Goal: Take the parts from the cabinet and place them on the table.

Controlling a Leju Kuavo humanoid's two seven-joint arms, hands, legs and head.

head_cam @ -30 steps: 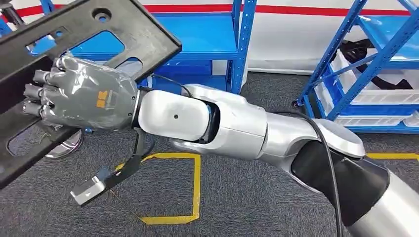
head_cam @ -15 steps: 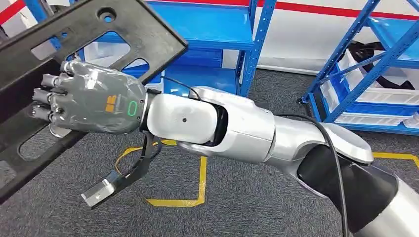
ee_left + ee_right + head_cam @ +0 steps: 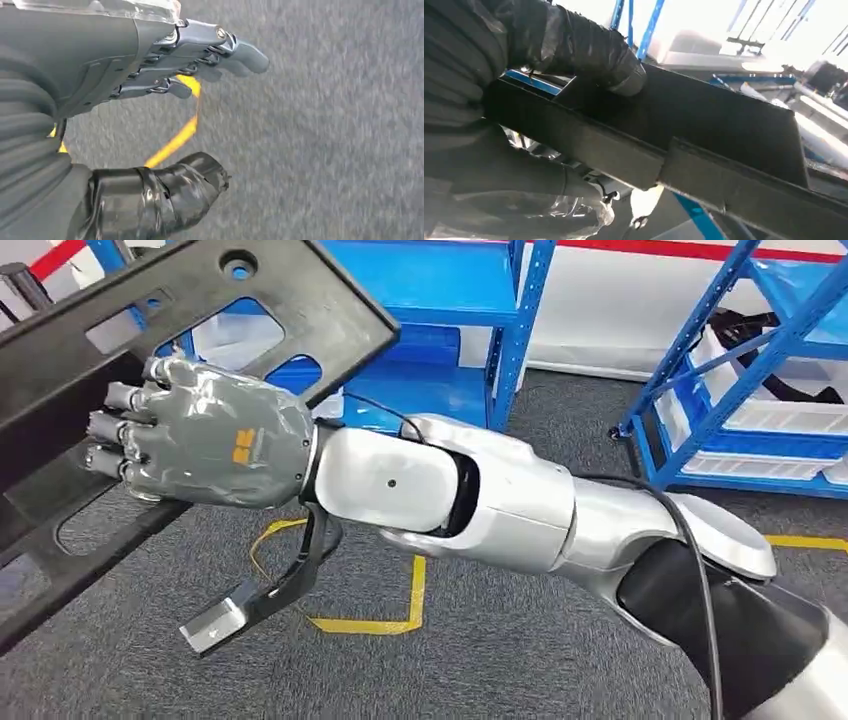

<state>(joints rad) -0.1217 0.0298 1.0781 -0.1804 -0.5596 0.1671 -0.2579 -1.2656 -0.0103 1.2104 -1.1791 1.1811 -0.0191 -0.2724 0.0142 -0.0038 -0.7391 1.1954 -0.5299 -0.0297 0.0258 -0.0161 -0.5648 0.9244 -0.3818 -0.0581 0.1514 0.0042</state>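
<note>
Carrying black plastic panel [image 3: 120,380], clamped in right hand [image 3: 205,435], tilted, clear of blue racks [image 3: 520,330]. We keep grip firm, swing slowly over carpet. Left hand [image 3: 150,85] spread, holding nothing, over carpet [image 3: 325,125].

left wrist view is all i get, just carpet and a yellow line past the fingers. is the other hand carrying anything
Observer: Yes. In the head view the right hand grips a large black part with cutouts, held above the floor.
Operator: where's the thumb on it
Observer: The right wrist view shows the thumb pressed on one flat face of the part, with the hand's other fingers on the far side.
Operator: what's around it
Observer: Blue shelving stands behind the part, and white bins sit in the rack on the right of the head view.
</note>
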